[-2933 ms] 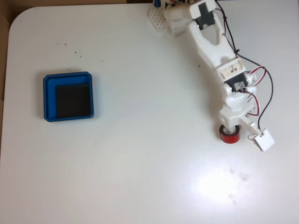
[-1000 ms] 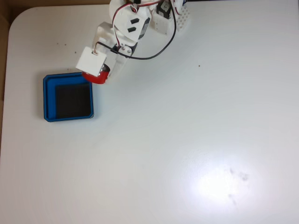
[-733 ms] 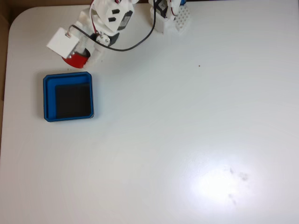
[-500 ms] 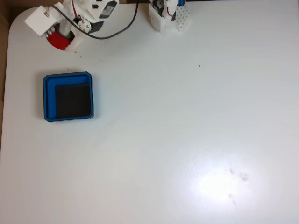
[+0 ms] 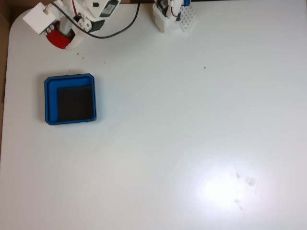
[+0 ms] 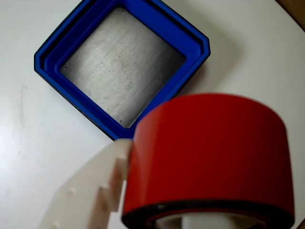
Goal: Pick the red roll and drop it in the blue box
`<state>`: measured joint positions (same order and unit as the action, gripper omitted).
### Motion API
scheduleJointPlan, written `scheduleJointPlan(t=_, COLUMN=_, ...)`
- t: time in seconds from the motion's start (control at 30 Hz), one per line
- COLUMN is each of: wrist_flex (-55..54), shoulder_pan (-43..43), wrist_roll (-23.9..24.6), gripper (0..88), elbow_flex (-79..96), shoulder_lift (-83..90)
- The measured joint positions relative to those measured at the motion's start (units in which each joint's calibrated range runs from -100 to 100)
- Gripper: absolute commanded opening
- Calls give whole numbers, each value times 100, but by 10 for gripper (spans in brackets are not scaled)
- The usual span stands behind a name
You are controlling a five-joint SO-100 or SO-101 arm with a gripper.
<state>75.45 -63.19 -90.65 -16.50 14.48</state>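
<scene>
In the fixed view my gripper (image 5: 58,39) hangs over the table's far left corner, shut on the red roll (image 5: 56,40), whose red side peeks out under the white wrist parts. The blue box (image 5: 70,98), a square tray with a dark floor, lies on the table well below the roll, apart from it. In the wrist view the red roll (image 6: 209,157) looms large at the lower right, held against a white finger (image 6: 88,191). Beyond it the blue box (image 6: 193,45) sits empty with a grey-looking floor.
The arm's white base (image 5: 170,14) stands at the table's back edge, with a black cable looping toward the wrist. The table's rounded corner and left edge (image 5: 12,28) lie close to the gripper. A bright glare patch marks the lower right of the table.
The gripper carried the red roll from the right side across the table, past the box's upper rim, up to the far left corner. In the last half second it barely moved.
</scene>
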Motion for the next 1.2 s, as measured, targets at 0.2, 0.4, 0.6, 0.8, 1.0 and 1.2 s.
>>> scheduleJointPlan(t=0.2, wrist_flex=0, shoulder_pan=0, wrist_roll=0, gripper=7, elbow_flex=0, shoulder_lift=0)
scheduleJointPlan(t=0.4, wrist_flex=-25, shoulder_pan=59, wrist_roll=0, gripper=7, elbow_flex=0, shoulder_lift=-59)
scheduleJointPlan(t=0.6, wrist_flex=-369, shoulder_pan=366, wrist_roll=0, gripper=7, elbow_flex=0, shoulder_lift=-703)
scheduleJointPlan(t=0.8, wrist_flex=-1527, shoulder_pan=366, wrist_roll=0, gripper=7, elbow_flex=0, shoulder_lift=-1524)
scheduleJointPlan(t=1.0, wrist_flex=-1708, shoulder_pan=366, wrist_roll=0, gripper=7, elbow_flex=9, shoulder_lift=-1880)
scheduleJointPlan(t=1.2, wrist_flex=-1700, shoulder_pan=366, wrist_roll=-8, gripper=7, elbow_flex=9, shoulder_lift=-1888)
